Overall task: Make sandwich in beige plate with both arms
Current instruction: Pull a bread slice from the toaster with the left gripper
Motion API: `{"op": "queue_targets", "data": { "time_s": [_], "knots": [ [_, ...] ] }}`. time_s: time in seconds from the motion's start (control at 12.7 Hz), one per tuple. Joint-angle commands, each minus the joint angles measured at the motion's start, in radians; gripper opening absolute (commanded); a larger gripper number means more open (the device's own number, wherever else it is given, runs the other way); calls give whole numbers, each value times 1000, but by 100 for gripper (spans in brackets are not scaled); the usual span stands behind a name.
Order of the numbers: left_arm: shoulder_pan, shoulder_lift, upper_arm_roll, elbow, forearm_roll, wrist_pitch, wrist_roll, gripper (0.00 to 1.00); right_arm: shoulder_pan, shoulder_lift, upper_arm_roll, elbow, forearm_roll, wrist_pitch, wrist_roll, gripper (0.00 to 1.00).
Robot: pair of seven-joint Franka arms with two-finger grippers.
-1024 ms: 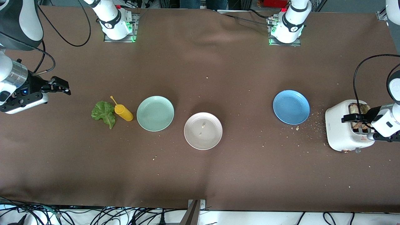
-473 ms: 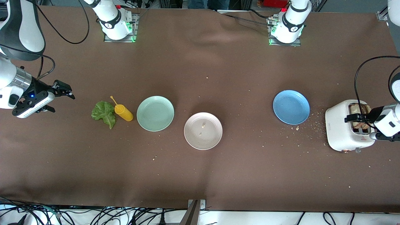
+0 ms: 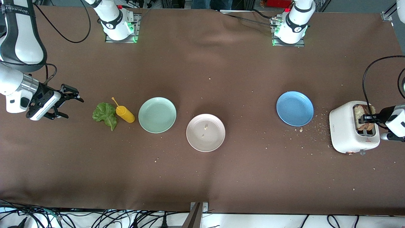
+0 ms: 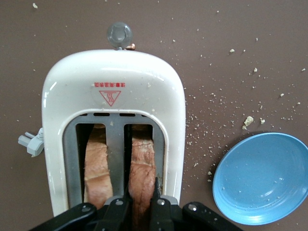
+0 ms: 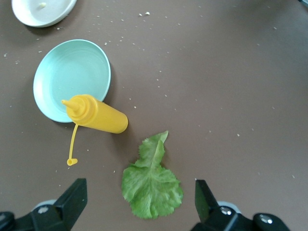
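With my left gripper (image 4: pixel 140 206) pinched shut on one bread slice (image 4: pixel 142 166) in the toaster (image 3: pixel 346 129), I'd lift straight up toward the beige plate (image 3: pixel 205 132), while my wide-open right gripper (image 5: pixel 139 204) lowers over the lettuce (image 5: pixel 151 183).

Around my beige plate (image 3: pixel 205 132) there's bare cloth on every side, so I can drop in freely. The mint plate (image 3: pixel 157 114) sits near it toward the right arm's end. The yellow bottle (image 3: pixel 125 114) lies beside the lettuce (image 3: pixel 105 115), crowding that side.
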State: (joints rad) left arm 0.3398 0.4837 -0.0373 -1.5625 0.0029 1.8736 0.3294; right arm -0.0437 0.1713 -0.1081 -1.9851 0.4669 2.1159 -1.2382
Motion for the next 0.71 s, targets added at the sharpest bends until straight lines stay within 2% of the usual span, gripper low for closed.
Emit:
{"op": "queue_targets", "data": {
  "time_s": [0.0,0.16,0.32,0.47,0.63],
  "knots": [
    [-1,-55,-12,33,-4,-53,40,0,-7,62,-31,-4,158,4,-258,99],
    [-25,-73,-21,151,-6,-184,59,0,-19,117,-39,-4,286,-13,-459,99],
    [-97,-68,-16,275,-15,-331,51,0,-28,178,-41,-4,384,-28,-613,99],
    [-181,-68,-21,283,-71,-367,36,0,-35,226,-39,-1,478,-42,-758,99],
    [-260,-13,-23,274,-231,-366,-112,0,-57,284,-39,3,566,-130,-916,99]
  ]
}}
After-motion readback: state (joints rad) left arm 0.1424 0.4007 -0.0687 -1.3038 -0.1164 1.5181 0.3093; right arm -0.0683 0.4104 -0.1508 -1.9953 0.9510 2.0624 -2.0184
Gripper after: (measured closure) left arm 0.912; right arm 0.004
